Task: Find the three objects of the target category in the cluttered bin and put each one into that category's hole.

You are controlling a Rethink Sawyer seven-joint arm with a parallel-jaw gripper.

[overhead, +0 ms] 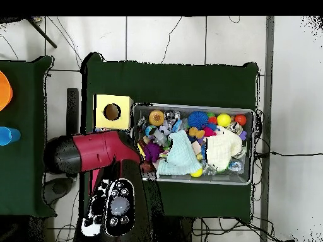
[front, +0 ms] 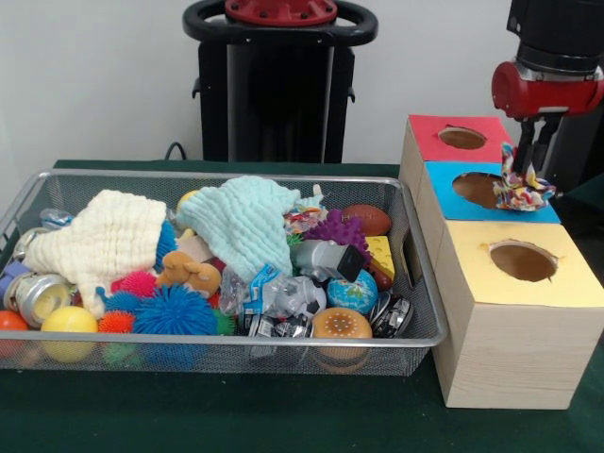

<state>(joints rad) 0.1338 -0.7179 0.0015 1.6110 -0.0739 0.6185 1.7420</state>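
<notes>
My gripper (front: 528, 162) hangs at the right, above the blue-topped box (front: 444, 181), shut on a multicoloured knotted rope toy (front: 517, 189). The toy dangles just over the right rim of the blue box's round hole (front: 477, 187). A red-topped box (front: 436, 127) stands behind it and a yellow-topped box (front: 491, 283) in front, each with its own hole. In the overhead view the red arm (overhead: 94, 151) hides the gripper, the toy and two boxes; only the yellow box (overhead: 101, 104) shows.
The wire bin (front: 283, 345) left of the boxes is crowded: a cream cloth (front: 104, 241), a mint cloth (front: 241, 222), blue spiky balls (front: 173, 311), a brown football (front: 366, 219), a tin can (front: 38, 294) and a yellow ball (front: 68, 321). The overhead view shows the bin (overhead: 247, 179) too.
</notes>
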